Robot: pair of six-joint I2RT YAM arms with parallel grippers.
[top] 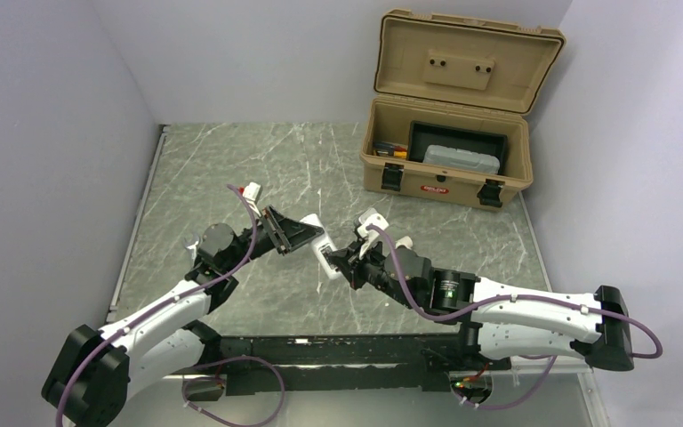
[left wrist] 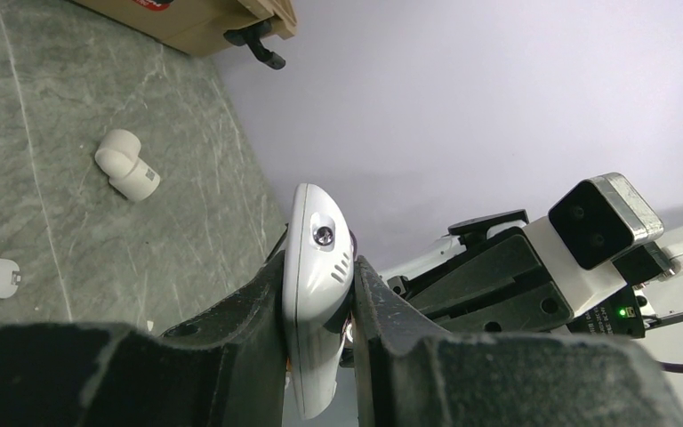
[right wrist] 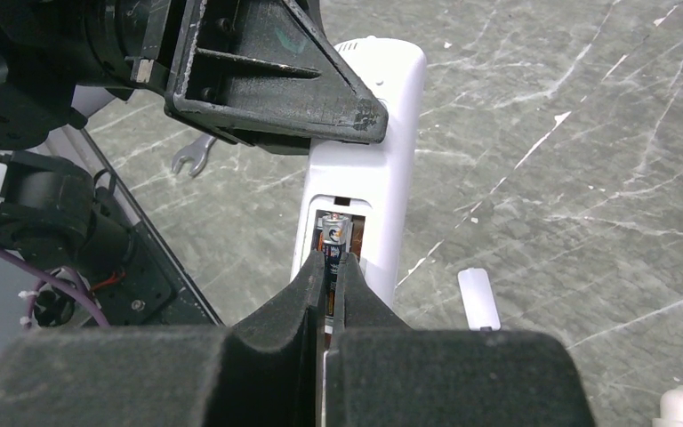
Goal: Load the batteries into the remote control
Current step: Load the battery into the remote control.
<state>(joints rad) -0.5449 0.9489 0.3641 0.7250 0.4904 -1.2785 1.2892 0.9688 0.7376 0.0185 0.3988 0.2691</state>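
Two claws clenched: left claw [left wrist: 318, 294] clamps the remote control [right wrist: 373, 133] above the tabletop [top: 231, 169]; right claw [right wrist: 331, 267] presses on a battery [right wrist: 335, 233] at its open six-o'clock end.

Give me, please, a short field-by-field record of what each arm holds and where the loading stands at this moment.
left gripper: shut on the remote control, held up off the table
right gripper: shut and empty, tips against a battery
battery position: tip inside the remote's open compartment, apparently not yet seated
loose on table: small white piece
background: toolbox, lid open, at the far right
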